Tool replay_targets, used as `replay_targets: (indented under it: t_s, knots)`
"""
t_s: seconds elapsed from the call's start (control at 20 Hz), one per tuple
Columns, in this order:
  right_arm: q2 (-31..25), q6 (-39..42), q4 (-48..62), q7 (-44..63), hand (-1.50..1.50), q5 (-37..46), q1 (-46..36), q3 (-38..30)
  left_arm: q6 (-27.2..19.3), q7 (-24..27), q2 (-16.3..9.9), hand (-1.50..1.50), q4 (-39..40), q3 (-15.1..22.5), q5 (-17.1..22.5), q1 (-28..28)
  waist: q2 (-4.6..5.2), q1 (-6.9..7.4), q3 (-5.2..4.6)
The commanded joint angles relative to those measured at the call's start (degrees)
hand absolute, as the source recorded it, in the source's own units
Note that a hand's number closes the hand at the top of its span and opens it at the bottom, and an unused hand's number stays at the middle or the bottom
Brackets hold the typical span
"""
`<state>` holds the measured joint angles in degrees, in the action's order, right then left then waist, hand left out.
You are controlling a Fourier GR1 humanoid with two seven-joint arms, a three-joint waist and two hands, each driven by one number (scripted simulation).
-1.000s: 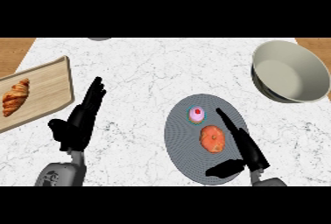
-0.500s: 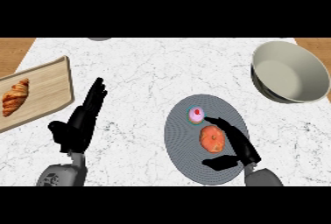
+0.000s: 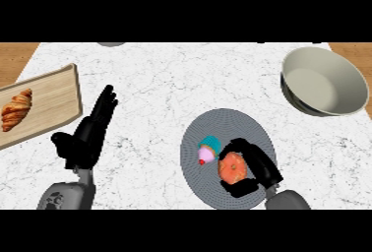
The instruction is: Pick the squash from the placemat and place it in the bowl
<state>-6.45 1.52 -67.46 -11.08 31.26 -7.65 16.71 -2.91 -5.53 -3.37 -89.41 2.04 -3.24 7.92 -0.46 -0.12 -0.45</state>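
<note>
While the right hand curls over the orange squash, its fingers arch across the top and far side of the fruit and its thumb closes in beneath, so the hand is clamped on the squash. Squash and hand both sit over the round grey placemat, toward its near half. Just to the left of this hand, touching or nearly touching the squash, lies a small pink-and-teal cupcake. Well beyond the hand and to its right stands the pale bowl, tilted so its hollow shows. Across the white marble counter, the left hand rests with fingers straight and held together, pointing away. Further left of it lies a wooden board carrying a croissant.
</note>
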Motion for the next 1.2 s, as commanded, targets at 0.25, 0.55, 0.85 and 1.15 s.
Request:
replay_targets:
  t_s: [0.25,0.55,0.85,1.15]
  knots:
    - [4.3,-3.0,-4.0,2.9,1.50,-2.0,-1.2,-4.2,-1.2,-2.3,1.1,0.00,-3.0,1.2,-1.6,-0.2,0.39,0.19,0.46]
    - [6.4,-8.6,-12.1,10.0,1.50,-8.1,-7.8,-8.3,1.0,1.0,0.1,0.00,0.5,-0.6,0.4,-1.0,0.35,0.16,0.45]
    - [5.0,-14.1,-28.6,15.7,1.50,2.3,-6.4,-4.8,-0.2,-1.2,0.5,0.00,0.9,-0.7,-0.4,1.9,0.18,-0.58,0.41]
    - [1.6,-6.3,-43.1,36.5,1.50,9.7,-14.0,-6.4,1.8,4.5,-0.9,0.00,1.3,-1.0,0.0,-3.8,0.13,-0.23,0.35]
